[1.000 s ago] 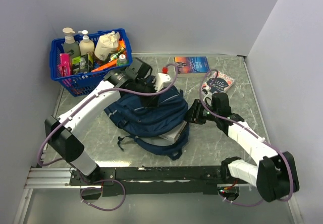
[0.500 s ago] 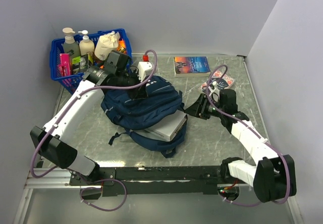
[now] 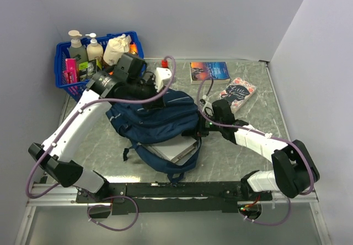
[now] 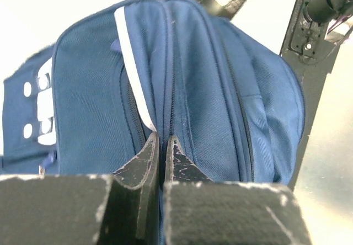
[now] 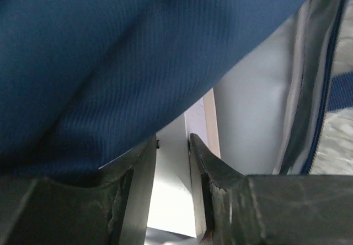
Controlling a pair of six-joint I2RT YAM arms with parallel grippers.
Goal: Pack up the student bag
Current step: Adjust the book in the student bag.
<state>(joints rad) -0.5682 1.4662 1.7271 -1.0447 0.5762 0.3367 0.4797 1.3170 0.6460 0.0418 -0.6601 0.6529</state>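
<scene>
Two pump bottles stand in the blue plastic basket in the far left corner, packed beside one white crumpled pouch and one pink packet. The navy blue fabric backpack lies mid-table with its mouth open, and one flat grey slab pokes out of it. Two books lie beyond it, one dark-covered book and one pink patterned book; I can't read either title. The left gripper is clenched on the backpack's top seam. The right gripper sits at the backpack's mouth with its fingers slightly apart and a pale edge between them; I can't tell whether it grips.
</scene>
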